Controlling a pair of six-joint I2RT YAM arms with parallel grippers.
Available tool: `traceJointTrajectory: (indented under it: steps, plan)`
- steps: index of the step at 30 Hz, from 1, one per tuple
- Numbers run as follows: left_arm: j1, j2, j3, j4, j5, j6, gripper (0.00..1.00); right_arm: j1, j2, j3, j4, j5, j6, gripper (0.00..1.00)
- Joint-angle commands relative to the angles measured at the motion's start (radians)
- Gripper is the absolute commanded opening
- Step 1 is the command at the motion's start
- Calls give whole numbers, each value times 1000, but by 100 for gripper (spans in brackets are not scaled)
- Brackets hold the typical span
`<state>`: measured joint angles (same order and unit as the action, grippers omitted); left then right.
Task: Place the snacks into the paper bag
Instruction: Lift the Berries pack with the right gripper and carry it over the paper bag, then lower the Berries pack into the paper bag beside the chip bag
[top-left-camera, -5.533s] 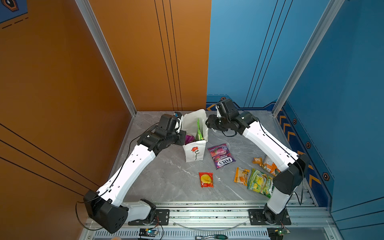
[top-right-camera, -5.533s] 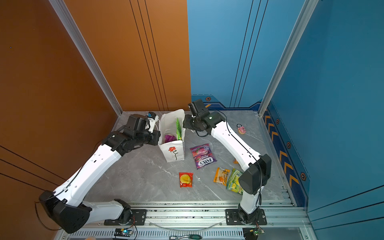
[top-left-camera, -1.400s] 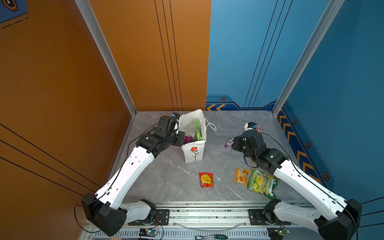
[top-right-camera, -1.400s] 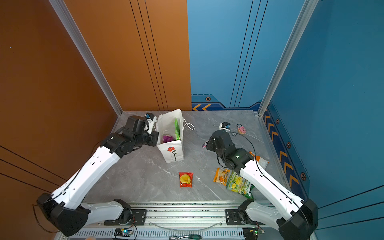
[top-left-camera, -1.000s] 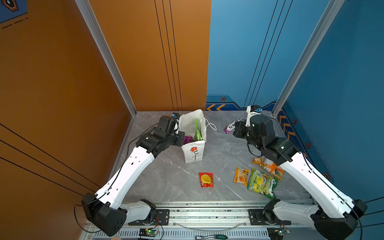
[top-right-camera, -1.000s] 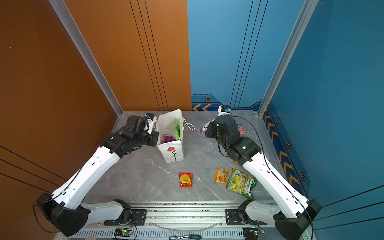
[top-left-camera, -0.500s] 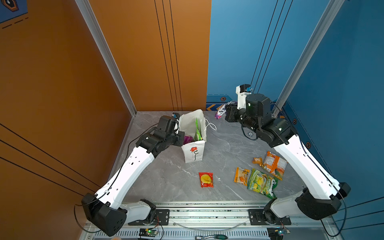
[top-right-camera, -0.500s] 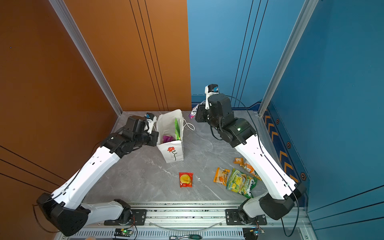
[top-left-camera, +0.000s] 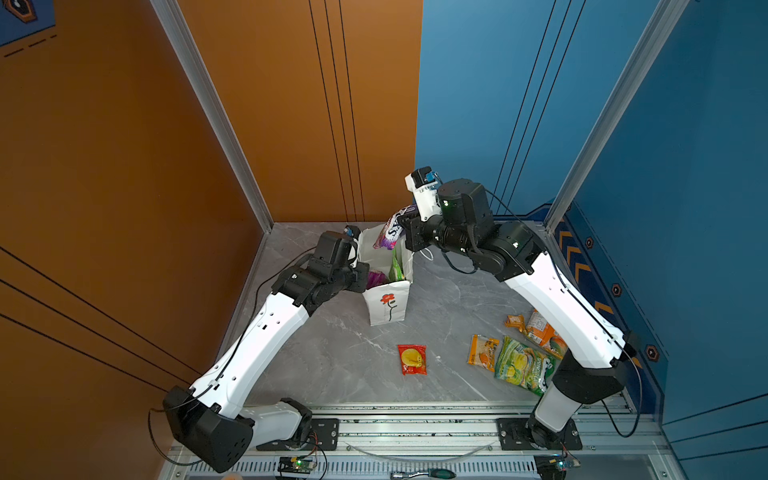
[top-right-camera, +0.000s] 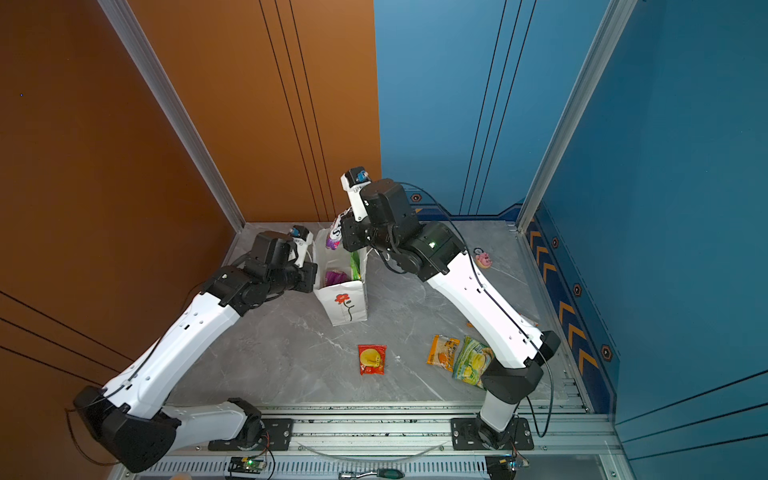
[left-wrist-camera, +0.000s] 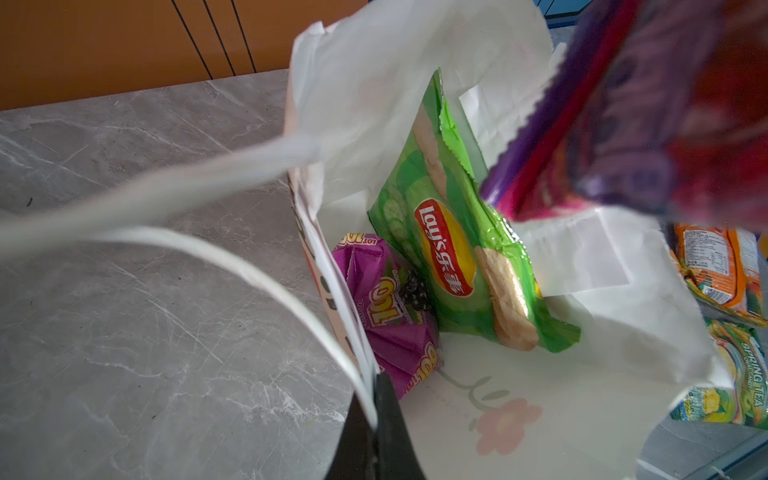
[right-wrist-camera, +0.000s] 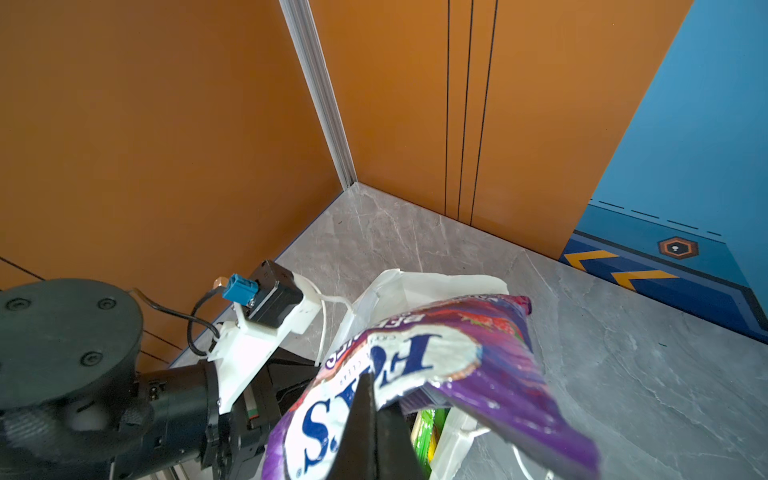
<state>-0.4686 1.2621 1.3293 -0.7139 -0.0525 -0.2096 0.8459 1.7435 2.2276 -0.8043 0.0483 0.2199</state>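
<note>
We find both top views bright, evenly lit from overhead and sharp, with only faint soft shadows on the tabletop (top-left-camera: 353, 353) around the paper bag (top-left-camera: 386, 307). In the left wrist view light glows through the bag's paper; the Lay's packet (left-wrist-camera: 449, 257) inside is crisp with small glints, while the cord handle (left-wrist-camera: 166, 195) and the Fox's packet (left-wrist-camera: 644, 104) over its mouth blur badly.

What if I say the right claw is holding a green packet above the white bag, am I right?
Nearly. The right claw holds a purple Fox's packet, not a green one, above the white bag; the right wrist view shows it. The green packet is already inside the bag.
</note>
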Motion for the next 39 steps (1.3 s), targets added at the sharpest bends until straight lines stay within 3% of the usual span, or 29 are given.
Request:
traceJointTrajectory:
  steps: [1, 24, 34, 39]
  plan:
    - [-5, -35, 2, 54, -18, -1, 0, 18, 21, 61, -56, -2, -74, 0]
    - [-5, -37, 3, 56, -16, -4, 0, -11, 167, 131, -115, -190, -168, 0]
    - [-5, -40, 1, 56, -17, -5, 0, -38, 229, 140, -116, -196, -151, 0]
    - [-5, -35, 2, 58, -14, -4, 0, -59, 265, 140, -114, -136, -107, 0]
